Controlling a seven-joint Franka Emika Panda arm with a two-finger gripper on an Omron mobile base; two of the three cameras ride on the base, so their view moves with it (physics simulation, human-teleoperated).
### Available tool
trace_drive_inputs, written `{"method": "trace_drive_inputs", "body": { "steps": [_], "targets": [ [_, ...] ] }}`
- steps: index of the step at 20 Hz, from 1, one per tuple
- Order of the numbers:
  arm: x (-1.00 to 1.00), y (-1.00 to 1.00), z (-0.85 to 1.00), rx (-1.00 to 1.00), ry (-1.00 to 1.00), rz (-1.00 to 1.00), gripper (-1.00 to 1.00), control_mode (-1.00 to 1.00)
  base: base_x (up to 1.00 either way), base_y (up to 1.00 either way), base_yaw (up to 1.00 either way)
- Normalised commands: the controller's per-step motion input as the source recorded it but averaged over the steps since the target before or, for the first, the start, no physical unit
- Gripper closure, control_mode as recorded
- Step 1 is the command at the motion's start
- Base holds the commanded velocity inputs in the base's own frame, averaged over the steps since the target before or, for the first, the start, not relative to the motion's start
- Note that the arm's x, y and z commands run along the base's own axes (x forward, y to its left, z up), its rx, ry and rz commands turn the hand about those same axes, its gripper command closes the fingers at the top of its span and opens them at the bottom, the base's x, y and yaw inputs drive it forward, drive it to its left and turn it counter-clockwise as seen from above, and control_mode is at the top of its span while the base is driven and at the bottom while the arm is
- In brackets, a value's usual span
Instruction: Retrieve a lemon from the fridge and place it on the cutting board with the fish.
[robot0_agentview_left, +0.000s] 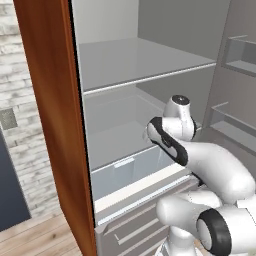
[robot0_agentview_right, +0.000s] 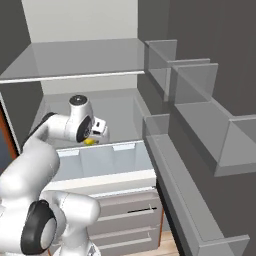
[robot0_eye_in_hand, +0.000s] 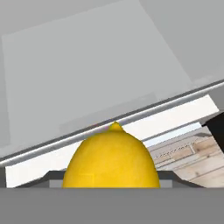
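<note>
Reaching into the open fridge (robot0_agentview_left: 150, 65), the arm has its hand low over the shelf just above the drawers, wrist bent so the gripper (robot0_agentview_right: 93, 140) points down at the lemon (robot0_eye_in_hand: 111, 159). In the right base view a scrap of yellow shows directly under the hand, just behind the front wall of the clear bin (robot0_agentview_right: 105, 160), so the lemon is held in the air above the front of that shelf. In the hand view the lemon fills the bottom centre, nipple end up, very close to the camera, which fits a fruit lying between the fingers. The fingers show there on both sides of the lemon, against it; judgement: the jaws stand at a middling width that matches the lemon's girth, closed on it. The low, forward reach is probably forced by the glass shelf (robot0_agentview_left: 145, 60) overhead, leaving a shallow slot to work in. The door bins (robot0_agentview_right: 200, 100) stand to the right, well apart from the hand. Next step, as judged: lift clear of the bin wall and back out without knocking the shelf edge.
</note>
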Motion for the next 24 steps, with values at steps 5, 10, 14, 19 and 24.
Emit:
{"method": "trace_drive_inputs", "body": {
  "steps": [5,10,14,19,24],
  "targets": [
    [-0.85,-0.05,0.64,-0.03,0.1,-0.19,1.0,-1.0,0.0,0.0,0.0],
    [-0.72,-0.13,0.47,-0.01,0.07,-0.09,1.0,-1.0,0.0,0.0,0.0],
    [-0.8,0.0,0.48,0.0,0.07,0.04,1.0,-1.0,0.0,0.0,0.0],
    [-0.75,0.0,0.35,0.0,0.12,0.1,1.0,-1.0,0.0,0.0,0.0],
    [-0.08,0.0,0.0,-0.01,0.02,0.0,1.0,-1.0,0.0,0.0,0.0]
  ]
}}
